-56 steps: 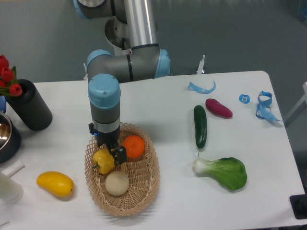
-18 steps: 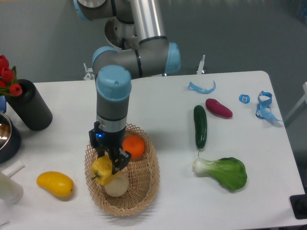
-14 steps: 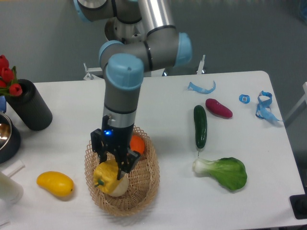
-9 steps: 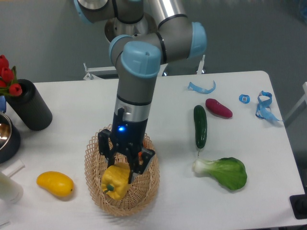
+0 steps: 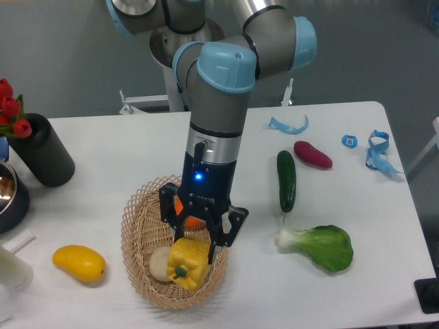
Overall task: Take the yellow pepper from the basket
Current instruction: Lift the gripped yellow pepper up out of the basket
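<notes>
The arm reaches down over the worktop (image 5: 103,151) from the rear, its wrist above the basket (image 5: 140,236). The pincer (image 5: 199,240) is clamped on the yellow pepper (image 5: 188,258), fingers on either flank of the fruit. The pepper appears raised, clear of the basket floor, over the basket's right half and just beside a pale round ball (image 5: 159,263); an orange fruit (image 5: 186,209) is mostly hidden behind the pincer. Step in hand, as judged: the lift, with the grasp made. The next move calls for a sideways carry out over the table, keeping the grip firm on the glossy skin. The pepper's long axis runs near vertical, tilted slightly, with its green stem (image 5: 180,272) pointing down and toward the camera.
</notes>
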Controlling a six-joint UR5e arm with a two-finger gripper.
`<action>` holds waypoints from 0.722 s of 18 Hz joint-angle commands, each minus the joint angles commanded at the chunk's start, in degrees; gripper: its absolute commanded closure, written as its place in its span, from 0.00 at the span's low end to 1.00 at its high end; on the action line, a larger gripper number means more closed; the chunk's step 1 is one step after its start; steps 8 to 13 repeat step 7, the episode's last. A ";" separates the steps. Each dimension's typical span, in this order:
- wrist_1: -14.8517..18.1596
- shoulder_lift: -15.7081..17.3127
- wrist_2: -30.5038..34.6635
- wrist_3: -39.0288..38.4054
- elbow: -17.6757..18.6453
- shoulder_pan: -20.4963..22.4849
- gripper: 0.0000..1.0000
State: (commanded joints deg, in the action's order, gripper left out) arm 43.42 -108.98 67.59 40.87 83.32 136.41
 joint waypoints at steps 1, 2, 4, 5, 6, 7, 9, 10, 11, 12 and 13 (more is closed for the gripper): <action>0.00 -0.17 0.00 -0.26 -0.27 0.00 0.67; 0.00 -0.35 -0.09 -0.79 -0.70 0.00 0.67; 0.00 -0.35 -0.09 -0.79 -0.79 0.09 0.67; 0.00 -0.27 -0.09 -0.79 -0.80 0.09 0.68; 0.00 -0.26 0.00 -0.88 -0.80 0.09 0.67; 0.00 -0.26 -0.09 -0.79 -0.71 0.09 0.67; 0.00 -0.26 -0.09 -0.79 -0.71 0.09 0.67; 0.00 -0.26 -0.09 -0.79 -0.71 0.09 0.67; 0.00 -0.26 -0.09 -0.79 -0.71 0.09 0.67; 0.00 -0.26 -0.09 -0.79 -0.71 0.09 0.67; 0.00 -0.26 -0.09 -0.79 -0.71 0.09 0.67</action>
